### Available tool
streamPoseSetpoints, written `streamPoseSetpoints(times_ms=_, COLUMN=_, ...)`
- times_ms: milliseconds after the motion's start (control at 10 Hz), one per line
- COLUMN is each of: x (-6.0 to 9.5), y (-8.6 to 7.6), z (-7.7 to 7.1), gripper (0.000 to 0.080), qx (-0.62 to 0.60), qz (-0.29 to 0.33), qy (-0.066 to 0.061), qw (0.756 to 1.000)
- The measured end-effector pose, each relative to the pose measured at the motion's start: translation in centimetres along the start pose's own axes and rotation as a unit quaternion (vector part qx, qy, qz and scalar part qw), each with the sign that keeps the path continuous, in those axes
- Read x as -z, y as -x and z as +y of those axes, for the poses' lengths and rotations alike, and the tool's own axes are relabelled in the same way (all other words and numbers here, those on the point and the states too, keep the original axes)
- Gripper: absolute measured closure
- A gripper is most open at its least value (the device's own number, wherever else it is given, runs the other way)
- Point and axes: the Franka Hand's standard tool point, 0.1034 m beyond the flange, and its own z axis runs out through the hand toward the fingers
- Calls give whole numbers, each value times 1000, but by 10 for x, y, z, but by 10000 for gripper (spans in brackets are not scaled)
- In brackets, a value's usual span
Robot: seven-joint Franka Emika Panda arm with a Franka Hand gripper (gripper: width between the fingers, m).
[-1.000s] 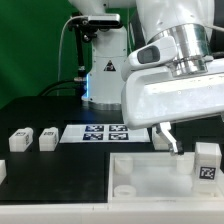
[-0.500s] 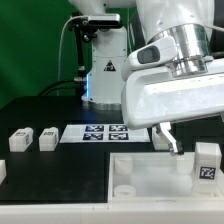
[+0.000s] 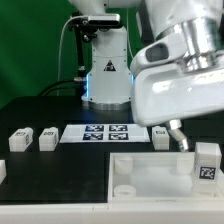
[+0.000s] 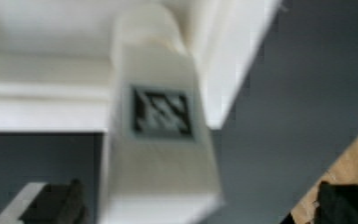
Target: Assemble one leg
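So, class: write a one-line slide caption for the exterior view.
End effector at the tray's far edge, one leg beside it, two more legs by the marker board.

You have a white leg (image 3: 207,160) bearing a black-and-white square pattern, a white tray (image 3: 150,178), and a white marker board (image 3: 100,133) patterned black, on a black surface (image 3: 55,185).
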Motion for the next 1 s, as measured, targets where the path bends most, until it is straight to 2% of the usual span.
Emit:
streamPoseSetpoints(times_ms=200, x=-6, y=-3, z=2, gripper=150, qx=-23, qz=-105, qy=-11, qw=994)
streamPoseSetpoints(times_ms=300, x=-9, y=-5, z=4, gripper=150, qx=-26, qz=-135, qy=-16, qw=990)
streamPoseSetpoints(times_ms=600, x=-4, y=14, z=9, gripper=150, qx=-34, qz=-278, qy=-37, qw=959)
streamPoseSetpoints(times_ms=900, x=-6, y=13, z=9, gripper=150, qx=-34, qz=-279, qy=-38, qw=959)
streamPoseSetpoints(times_ms=1000, x=-8, y=13, z=11, gripper=150, qx=-52, qz=-281, qy=-35, qw=958)
